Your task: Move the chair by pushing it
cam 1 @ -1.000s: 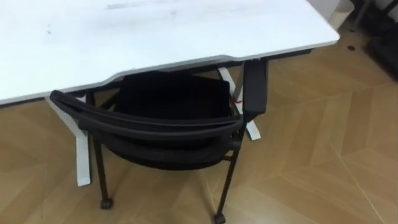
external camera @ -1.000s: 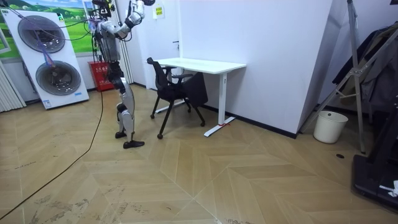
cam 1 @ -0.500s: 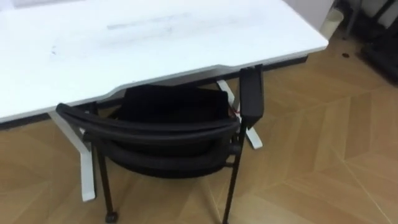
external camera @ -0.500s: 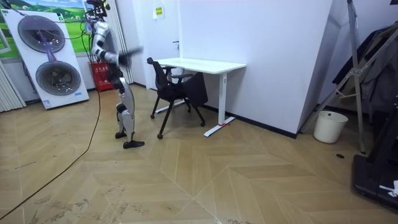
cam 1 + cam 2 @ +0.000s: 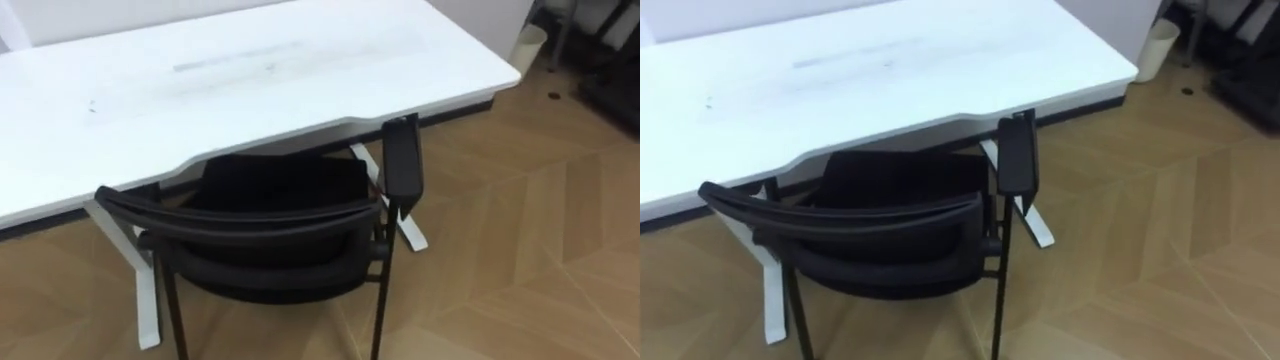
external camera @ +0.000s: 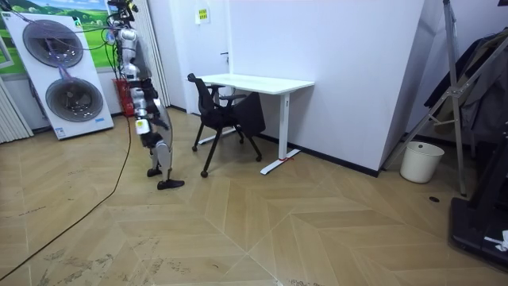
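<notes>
Straight ahead, left eye view: black chair, back turned to me, seat already partly under the white table. Curved top rail of the backrest is the nearest part. Chair's right armrest stands just at the table's front edge. Chair legs run out of the bottom of the picture, so I cannot tell what they end in.

Handling, my judgement:
- thin tube frame, likely light and stiff;
- backrest panel probably gives a little, so a push there would go soft;
- top rail is the place to press, near its middle or evenly at both ends, or the chair may swing to one side;
- a high push on a light chair may tip it rather than slide it.

Right eye view: same layout. White table leg sits close beside the chair's left side. The armrest top looks level with the tabletop edge, so it may catch there. A pale bin stands well apart on the wood floor.

Room view: I stand on the room view's left, behind the chair and near it, not touching it as far as I can see. My robot hands are too small here, so I cannot tell whether they are apart or together. The chair is out from the table on my side, with room to go in.
</notes>
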Tool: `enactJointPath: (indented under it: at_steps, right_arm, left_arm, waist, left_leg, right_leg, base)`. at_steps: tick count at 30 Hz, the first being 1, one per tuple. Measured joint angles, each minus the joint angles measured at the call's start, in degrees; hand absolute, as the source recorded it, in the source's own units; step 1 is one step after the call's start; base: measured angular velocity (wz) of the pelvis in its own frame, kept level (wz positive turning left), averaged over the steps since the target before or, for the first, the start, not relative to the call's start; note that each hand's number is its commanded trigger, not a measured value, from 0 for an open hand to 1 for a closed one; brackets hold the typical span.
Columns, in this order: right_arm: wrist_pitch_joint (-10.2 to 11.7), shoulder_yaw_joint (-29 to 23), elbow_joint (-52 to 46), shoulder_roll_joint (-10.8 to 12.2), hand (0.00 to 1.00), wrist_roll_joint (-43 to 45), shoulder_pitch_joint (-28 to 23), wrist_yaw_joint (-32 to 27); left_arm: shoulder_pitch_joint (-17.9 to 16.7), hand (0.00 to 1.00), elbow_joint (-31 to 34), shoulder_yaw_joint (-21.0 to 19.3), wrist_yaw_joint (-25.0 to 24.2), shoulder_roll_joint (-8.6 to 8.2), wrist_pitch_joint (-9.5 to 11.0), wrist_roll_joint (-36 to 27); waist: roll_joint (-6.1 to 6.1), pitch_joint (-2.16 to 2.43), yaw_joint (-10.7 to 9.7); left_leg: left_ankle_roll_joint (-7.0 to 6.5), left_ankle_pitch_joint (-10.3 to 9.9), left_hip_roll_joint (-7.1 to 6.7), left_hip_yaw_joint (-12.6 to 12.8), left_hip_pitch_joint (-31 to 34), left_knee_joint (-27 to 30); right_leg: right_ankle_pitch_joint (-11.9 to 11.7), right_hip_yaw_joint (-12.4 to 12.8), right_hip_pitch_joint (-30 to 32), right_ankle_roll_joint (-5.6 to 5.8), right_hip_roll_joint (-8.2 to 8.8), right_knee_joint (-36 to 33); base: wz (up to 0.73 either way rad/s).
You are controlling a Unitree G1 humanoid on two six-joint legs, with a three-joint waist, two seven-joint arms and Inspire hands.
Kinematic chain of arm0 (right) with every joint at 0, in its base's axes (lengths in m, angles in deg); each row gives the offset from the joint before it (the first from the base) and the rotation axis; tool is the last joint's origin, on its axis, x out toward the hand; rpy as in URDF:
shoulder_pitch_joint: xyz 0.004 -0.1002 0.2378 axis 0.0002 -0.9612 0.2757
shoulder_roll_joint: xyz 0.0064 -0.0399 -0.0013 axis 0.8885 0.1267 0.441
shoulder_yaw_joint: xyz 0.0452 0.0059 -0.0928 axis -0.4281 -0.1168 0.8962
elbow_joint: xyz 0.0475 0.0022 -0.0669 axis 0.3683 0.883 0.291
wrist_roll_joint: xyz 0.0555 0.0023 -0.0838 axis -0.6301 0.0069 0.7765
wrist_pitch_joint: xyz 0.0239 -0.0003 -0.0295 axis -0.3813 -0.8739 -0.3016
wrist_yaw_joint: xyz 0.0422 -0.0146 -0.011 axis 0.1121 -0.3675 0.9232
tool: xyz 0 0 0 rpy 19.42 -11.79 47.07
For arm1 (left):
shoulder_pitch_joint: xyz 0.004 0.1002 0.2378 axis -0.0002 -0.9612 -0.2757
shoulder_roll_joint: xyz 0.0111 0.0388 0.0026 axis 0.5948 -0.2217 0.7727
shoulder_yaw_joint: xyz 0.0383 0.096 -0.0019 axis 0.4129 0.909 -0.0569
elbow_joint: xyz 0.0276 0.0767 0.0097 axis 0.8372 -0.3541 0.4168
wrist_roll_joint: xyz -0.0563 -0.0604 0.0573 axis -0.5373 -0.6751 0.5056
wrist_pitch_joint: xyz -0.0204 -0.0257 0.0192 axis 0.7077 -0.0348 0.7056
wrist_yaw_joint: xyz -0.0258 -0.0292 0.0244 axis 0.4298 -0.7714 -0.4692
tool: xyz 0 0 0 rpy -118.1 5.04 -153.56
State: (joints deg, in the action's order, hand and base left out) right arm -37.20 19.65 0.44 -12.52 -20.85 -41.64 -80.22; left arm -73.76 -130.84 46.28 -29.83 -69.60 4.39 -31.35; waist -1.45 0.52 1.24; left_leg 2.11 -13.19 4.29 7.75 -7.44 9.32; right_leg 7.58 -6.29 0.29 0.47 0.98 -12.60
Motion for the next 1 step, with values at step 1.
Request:
enactJointPath:
  at_steps: [1]
  right_arm:
    - [-0.73,0.57,0.26,0.0,0.0,1.25,2.2,1.06]
  left_arm:
    - [1.82,0.0,0.04,0.92,-0.92,0.19,-0.99,2.86]
  waist:
    - [0.04,-0.03,0.04]
  left_leg:
    - [-0.01,0.01,0.02,0.03,-0.1,0.02]
  right_leg:
    - [-0.11,-0.09,-0.44,-0.01,-0.02,0.09]
  base:
    - [0.0]
